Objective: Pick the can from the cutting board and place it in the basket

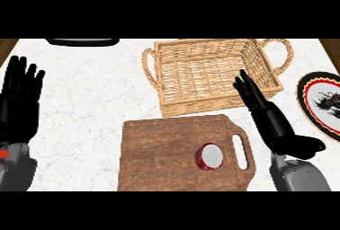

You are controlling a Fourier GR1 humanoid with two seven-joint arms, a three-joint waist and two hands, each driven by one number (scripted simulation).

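Head view, from left to right: the left hand point(19, 101) shows at the left edge of the white marble counter point(86, 103), fingers straight and pointing up, open and holding nothing, resting there above its grey forearm point(16, 168). Near the top edge, a little to its right, lies a dark flat object point(83, 42), cut off by the frame; what it is cannot be told.

Toward the middle, at the lower part of the counter, lies the wooden cutting board point(166, 152), its slotted handle point(241, 152) on the right side. The can point(209, 156) is on the board, in its right half just beside the handle slot; a red side and a pale grey round end show. Nothing touches the can.

Beyond the board, toward the top of the view, stands the wicker basket point(199, 103), rectangular, with a looped handle at its left and right ends. Its near wall is close to the board's far edge. Only woven bottom shows inside it.

Right of the board is the right hand point(269, 117), fingers straight and held together, open, pointing up and leftward toward the basket's near right corner, the fingertips point(243, 81) over its rim. It holds nothing and is apart from the can. Its grey forearm point(302, 175) comes in from the lower right.

At the right edge lies a plate point(319, 96) with a dark, red-trimmed rim and a dark pattern at its middle, partly cut off.
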